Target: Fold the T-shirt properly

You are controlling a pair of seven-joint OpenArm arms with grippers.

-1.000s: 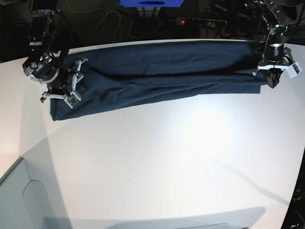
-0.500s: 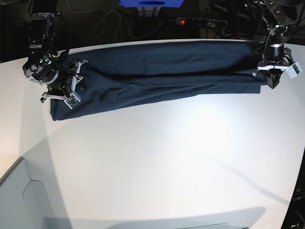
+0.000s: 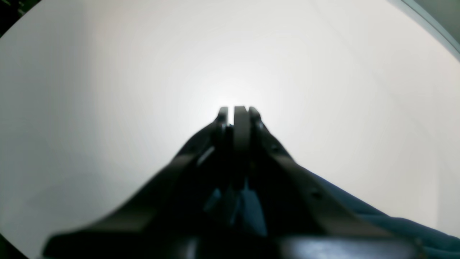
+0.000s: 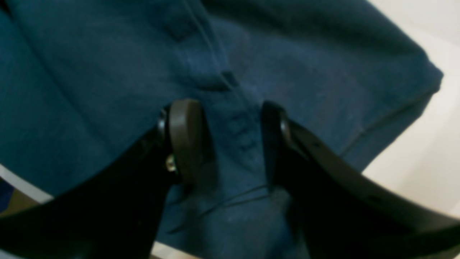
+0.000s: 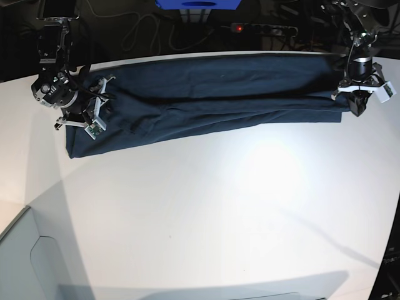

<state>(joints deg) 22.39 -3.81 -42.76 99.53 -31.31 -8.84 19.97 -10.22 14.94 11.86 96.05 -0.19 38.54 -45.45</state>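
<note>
The T-shirt (image 5: 212, 94) is dark navy and lies folded into a long band across the far part of the white table (image 5: 206, 212). My right gripper (image 5: 94, 114) hovers over its left end. In the right wrist view that gripper (image 4: 230, 136) is open, its two fingers apart with T-shirt cloth (image 4: 90, 72) and a seam showing between and below them. My left gripper (image 5: 358, 105) sits at the band's right end. In the left wrist view it (image 3: 239, 109) is shut, its tips against bare table, with a strip of T-shirt (image 3: 402, 226) at the lower right.
Behind the table are a blue box (image 5: 197, 4), a power strip with a red light (image 5: 238, 28) and loose cables. A grey panel (image 5: 19, 262) stands at the lower left corner. The table's far edge runs just behind the shirt.
My right gripper has drifted a little toward the far edge over the shirt's left end. The left arm and the shirt have not moved.
</note>
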